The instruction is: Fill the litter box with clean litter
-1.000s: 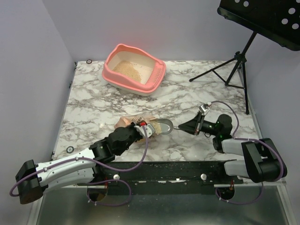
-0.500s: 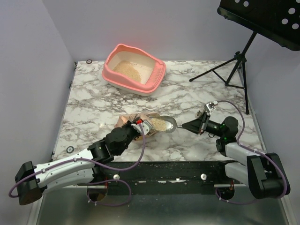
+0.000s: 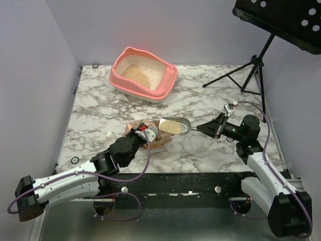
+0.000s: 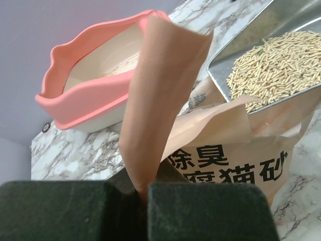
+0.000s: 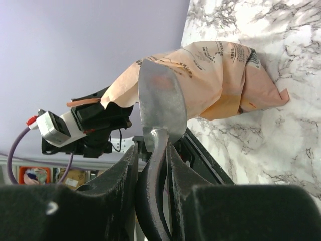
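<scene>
Change: the metal scoop [image 5: 160, 105] has come up out of the paper bag [image 3: 153, 139] with a load, the right arm has swung out toward 3 o'clock, and the left arm has drawn back a little to the left and up.
Left fingers [image 4: 200, 211]: pinched tight on a folded flap of the bag's mouth, holding it upright.
Right fingers [image 5: 115, 186]: narrow, clamped on the scoop's thin handle.
Clean litter [image 4: 273, 70]: short pale tan pellets; a heap rides in the scoop near the middle of the desk [image 3: 100, 115], and a thin layer lies in the litter box [image 3: 168, 80].
Litter box place: 11 o'clock on the desk, well apart from the scoop.
Handling, litter: probably light, loose and quick to roll; it cannot be gripped, so it should travel in a level scoop.
Handling, scoop: stiff, smooth metal; the handle is the place to hold, though it may twist under load.
Handling, bag: soft paper that slumps; best held at the mouth.
</scene>
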`<state>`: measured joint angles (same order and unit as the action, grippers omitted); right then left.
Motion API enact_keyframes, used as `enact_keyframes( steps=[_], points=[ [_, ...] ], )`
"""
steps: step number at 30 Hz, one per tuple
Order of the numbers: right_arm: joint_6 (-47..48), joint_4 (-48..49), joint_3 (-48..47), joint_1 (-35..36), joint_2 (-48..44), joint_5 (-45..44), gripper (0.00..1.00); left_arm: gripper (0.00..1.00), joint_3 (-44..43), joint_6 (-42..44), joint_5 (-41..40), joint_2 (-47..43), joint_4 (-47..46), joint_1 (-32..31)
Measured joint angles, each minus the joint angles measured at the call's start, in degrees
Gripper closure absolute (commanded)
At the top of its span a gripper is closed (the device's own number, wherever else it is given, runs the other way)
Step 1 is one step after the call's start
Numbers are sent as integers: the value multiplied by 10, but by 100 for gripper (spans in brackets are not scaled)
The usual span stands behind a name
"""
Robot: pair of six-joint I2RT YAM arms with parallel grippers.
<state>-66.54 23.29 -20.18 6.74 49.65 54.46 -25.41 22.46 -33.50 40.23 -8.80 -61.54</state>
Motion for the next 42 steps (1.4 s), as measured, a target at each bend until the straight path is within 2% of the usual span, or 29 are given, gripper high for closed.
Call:
enact_keyframes(
  steps=[9,17,27,31,35,42],
  points=[
    [-3,-110,-69,0,0,-20,99,100,-11,1,-50,0,13,-1],
    [-25,-122,-165,1,62,-96,99,100,-14,0,-53,-10,29,-1],
    [-28,-44,-316,41,284,-209,99,100,-14,-10,-50,-22,43,0],
    [-15,-22,-418,69,405,-222,99,100,-14,-12,-49,-27,47,0],
    [33,-41,-531,100,503,-257,99,100,-14,-13,-48,-32,51,0],
    [131,-100,-662,123,598,-320,99,100,-14,-13,-48,-39,57,0]
  ],
)
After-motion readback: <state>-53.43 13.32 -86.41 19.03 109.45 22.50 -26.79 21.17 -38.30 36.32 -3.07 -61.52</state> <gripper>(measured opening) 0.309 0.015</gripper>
